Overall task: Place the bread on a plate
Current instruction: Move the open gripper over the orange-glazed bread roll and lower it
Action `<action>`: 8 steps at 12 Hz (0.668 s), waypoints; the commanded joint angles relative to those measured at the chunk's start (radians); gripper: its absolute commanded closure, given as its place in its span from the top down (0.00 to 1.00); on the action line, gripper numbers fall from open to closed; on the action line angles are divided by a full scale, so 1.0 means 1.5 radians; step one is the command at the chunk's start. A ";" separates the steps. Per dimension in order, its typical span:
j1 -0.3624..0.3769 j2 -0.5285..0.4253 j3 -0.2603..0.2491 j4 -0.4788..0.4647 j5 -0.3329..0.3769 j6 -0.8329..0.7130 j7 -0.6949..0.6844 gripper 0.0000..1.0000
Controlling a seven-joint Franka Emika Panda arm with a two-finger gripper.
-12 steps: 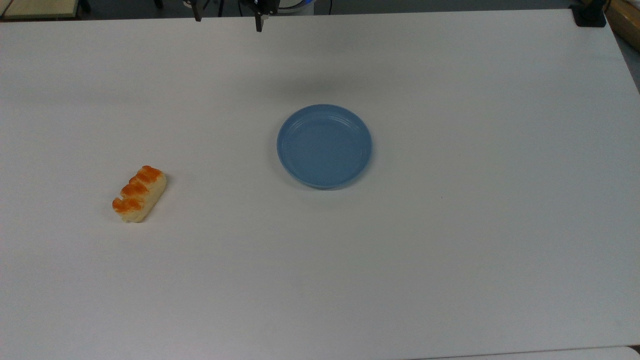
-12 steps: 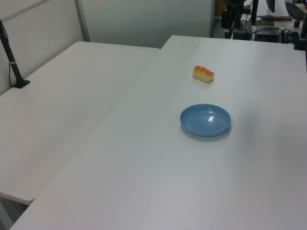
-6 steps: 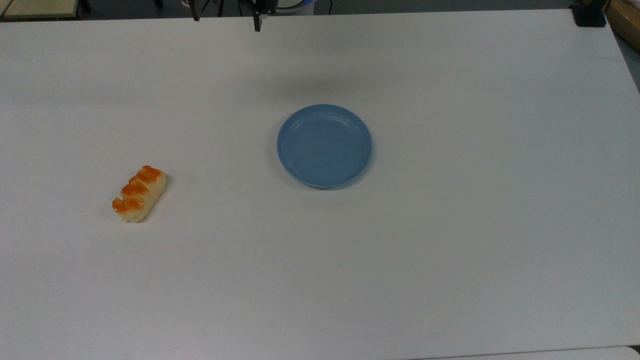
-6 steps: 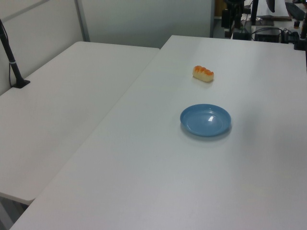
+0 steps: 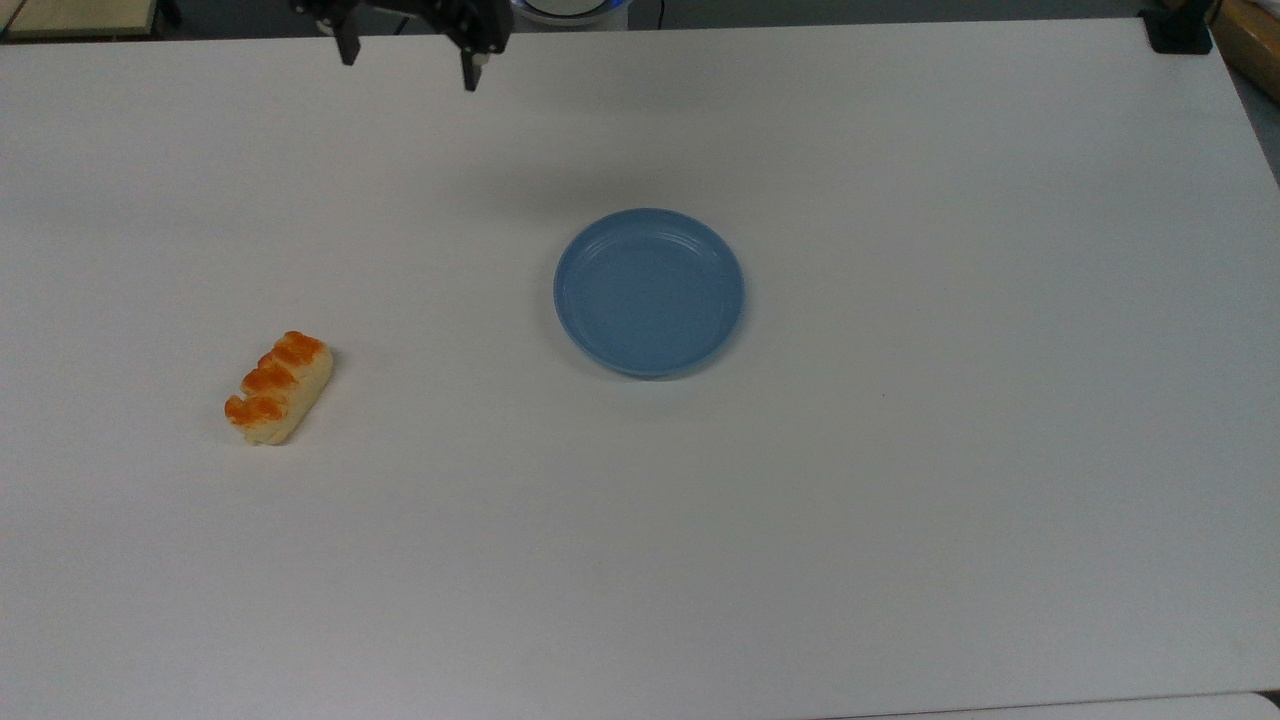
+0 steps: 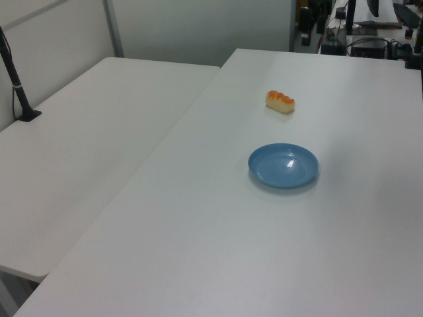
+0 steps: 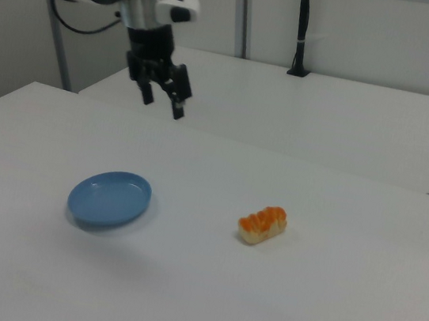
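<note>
The bread [image 5: 278, 388], a pale loaf with three orange-brown bumps, lies on the white table [image 5: 900, 500] at the top view's left. It also shows as the bread [image 6: 280, 101] in the left view and the bread [image 7: 262, 224] in the right view. The light-blue plate [image 5: 649, 292] sits bare near the table's middle, seen too as the plate [image 6: 283, 166] and the plate [image 7: 109, 198]. My gripper [image 5: 409, 64] hangs open with nothing in it, high above the table's far edge in the top view, well away from both. In the right view the gripper [image 7: 163, 103] hovers beyond the plate.
A second white table [image 6: 86, 152] adjoins on the left view's left, with a black post [image 6: 16, 82] clamped at its edge. Another black clamp [image 5: 1178, 30] sits at the top view's upper right corner. Dark equipment [image 6: 360, 26] stands beyond the table's far end in the left view.
My gripper has moved toward the top view's left, and slightly lower in the picture, with its fingers still spread. The bread and plate have not moved.
</note>
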State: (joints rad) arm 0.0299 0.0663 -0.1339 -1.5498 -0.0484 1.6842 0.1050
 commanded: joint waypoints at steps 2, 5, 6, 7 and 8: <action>-0.067 0.078 -0.020 0.000 0.012 0.132 -0.003 1.00; -0.103 0.185 -0.021 0.001 0.009 0.222 0.016 1.00; -0.114 0.218 -0.021 0.002 0.008 0.244 0.042 1.00; -0.119 0.245 -0.021 0.001 0.008 0.289 0.064 1.00; -0.127 0.267 -0.021 0.001 0.008 0.335 0.089 1.00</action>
State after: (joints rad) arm -0.1460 0.3983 -0.1614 -1.5596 -0.0484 2.0752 0.1593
